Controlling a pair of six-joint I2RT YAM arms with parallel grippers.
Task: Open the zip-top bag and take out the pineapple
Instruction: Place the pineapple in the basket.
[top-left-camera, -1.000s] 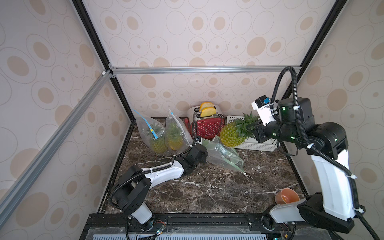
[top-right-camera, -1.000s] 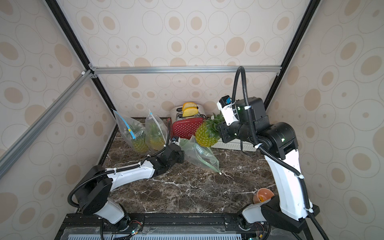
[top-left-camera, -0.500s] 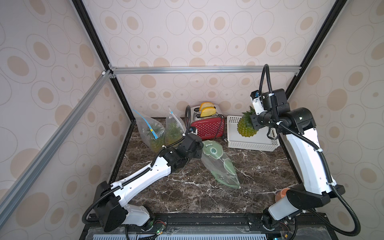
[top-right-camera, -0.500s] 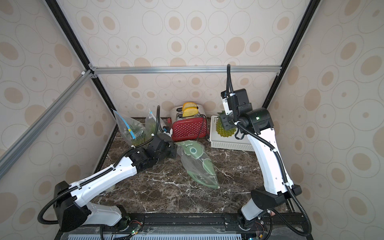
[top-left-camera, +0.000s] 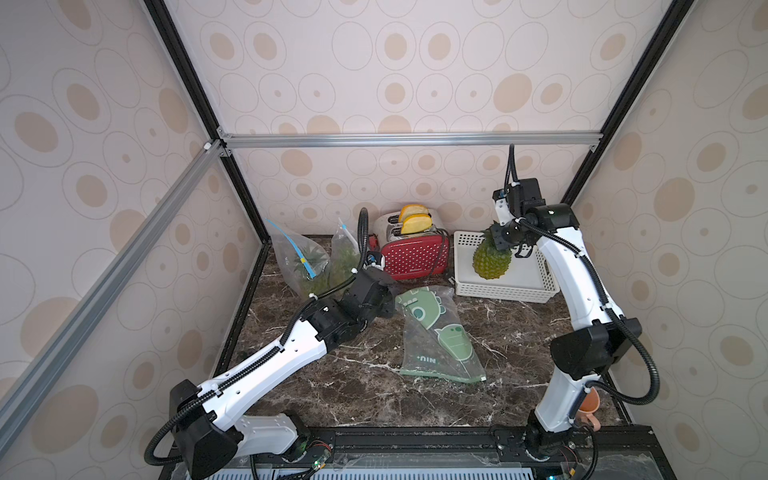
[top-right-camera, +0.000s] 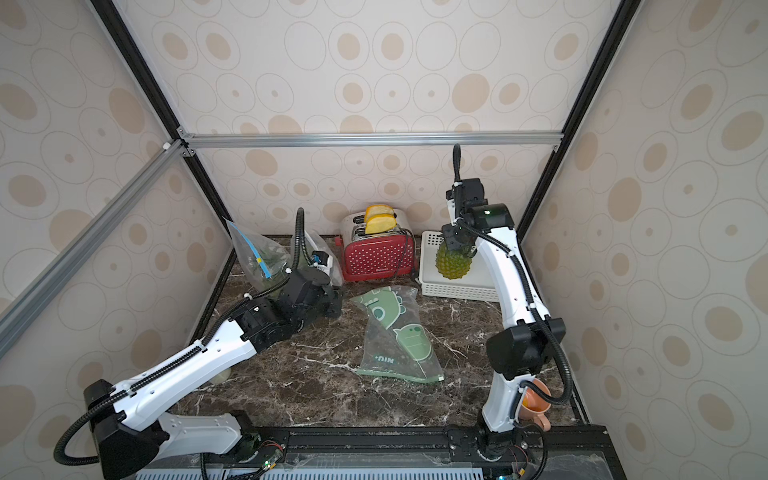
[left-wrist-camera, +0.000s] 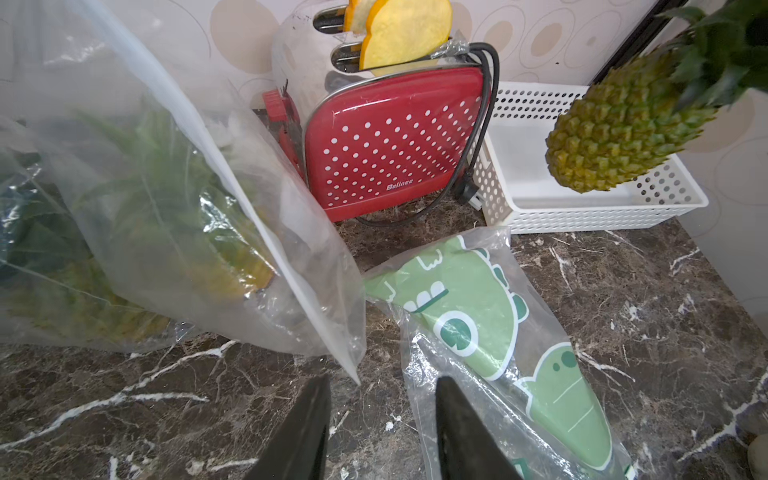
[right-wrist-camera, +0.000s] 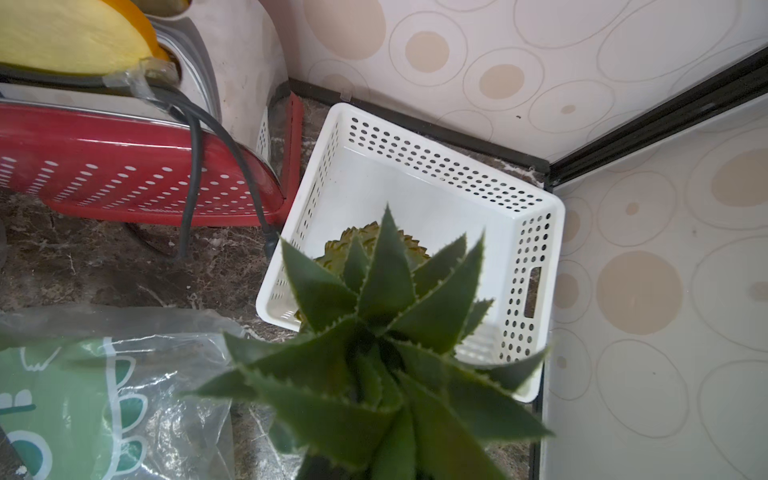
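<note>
The zip-top bag (top-left-camera: 436, 332) (top-right-camera: 399, 336), clear with green dinosaur prints, lies flat and empty on the marble table. My left gripper (top-left-camera: 386, 297) (left-wrist-camera: 382, 386) is open above the table, by the bag's left side; nothing sits between its jaws. The pineapple (top-left-camera: 491, 262) (top-right-camera: 453, 264) hangs upright by its leafy crown from my right gripper (top-left-camera: 505, 239), which is shut on it. It hangs over the white basket (top-left-camera: 498, 286). In the right wrist view the crown (right-wrist-camera: 374, 332) hides the jaws.
A red toaster (top-left-camera: 415, 253) with bread slices stands at the back, its cord trailing beside the basket. Two clear bags (top-left-camera: 307, 262) holding other pineapples lean in the back left corner. An orange cup (top-left-camera: 590, 409) sits by the right arm's base.
My left gripper has opened and let go of the bag, which now lies flat. The right arm has carried the pineapple to the back right and lowered it over the basket.
</note>
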